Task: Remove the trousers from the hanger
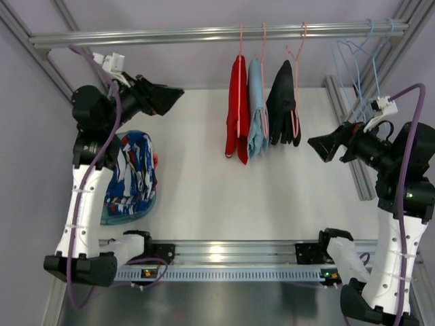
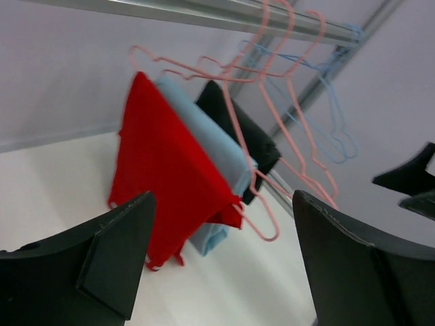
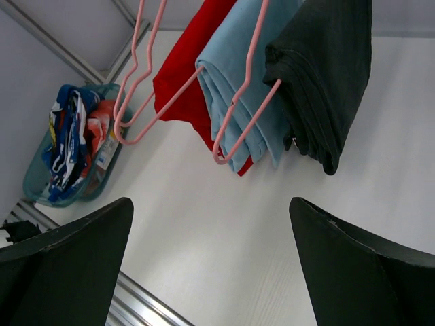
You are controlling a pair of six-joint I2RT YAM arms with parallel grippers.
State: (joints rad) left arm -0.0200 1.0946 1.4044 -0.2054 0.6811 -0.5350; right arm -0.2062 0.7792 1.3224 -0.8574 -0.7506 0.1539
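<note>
As the rail [image 1: 217,32] carries the garments, the trousers [image 1: 236,109] are kept hanging leftmost, draped over the hanger [image 1: 240,41] | left end effector [image 1: 178,94] and right end effector [image 1: 312,142] are held wide open, empty, for approach.

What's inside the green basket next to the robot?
The basket holds a pile of clothes: a blue, white and red patterned cloth on top, with an orange-red piece beside it. Anything deeper is covered by them.
</note>
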